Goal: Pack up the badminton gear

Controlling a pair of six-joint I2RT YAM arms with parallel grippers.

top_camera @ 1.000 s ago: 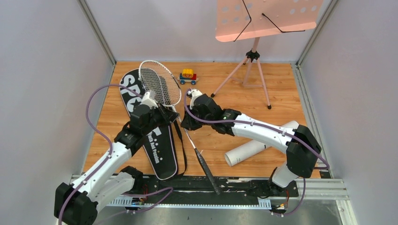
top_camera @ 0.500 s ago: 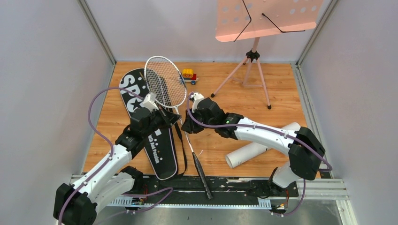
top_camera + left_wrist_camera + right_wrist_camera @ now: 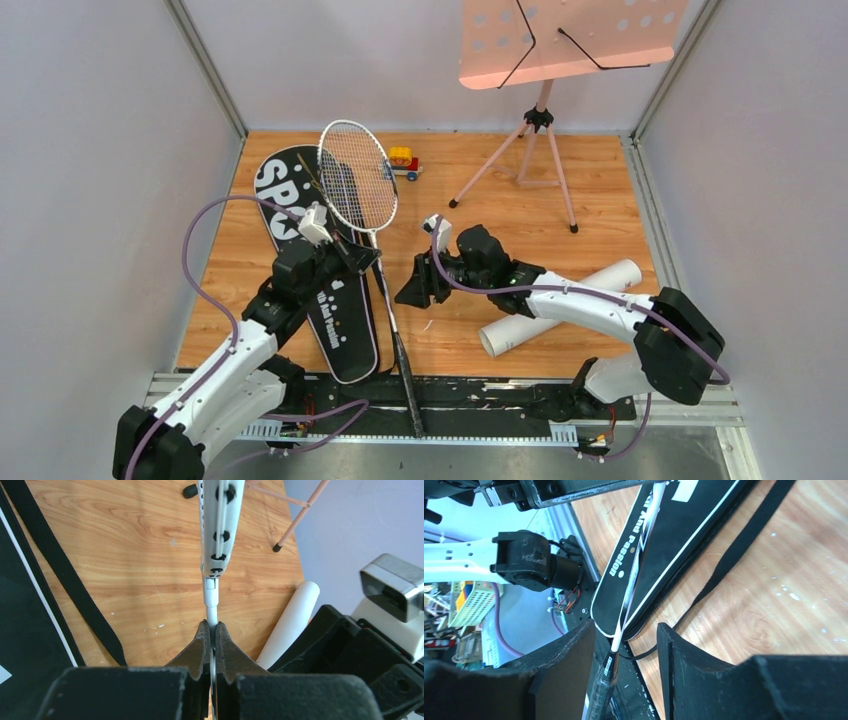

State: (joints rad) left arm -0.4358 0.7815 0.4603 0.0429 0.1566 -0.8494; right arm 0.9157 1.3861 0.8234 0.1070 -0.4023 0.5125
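While left end effector [image 3: 210, 626] clamps racket [image 3: 357, 185] shaft, right end effector [image 3: 626, 627] gapes over wood floor [image 3: 500, 190], grey walls [image 3: 100, 150] around.

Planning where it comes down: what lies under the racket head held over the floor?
Through the strings of the racket, the black bag's top end and wooden floor show. The frame overlaps one edge of the toy car behind it.

Music stand [image 3: 560, 40]: desk cut off by the picture's top edge. Toy car [image 3: 406, 158], at the table's [image 3: 600, 180] far edge: partly behind the racket [image 3: 356, 178] head. White tube [image 3: 513, 330]: midsection covered by the right arm [image 3: 590, 305].
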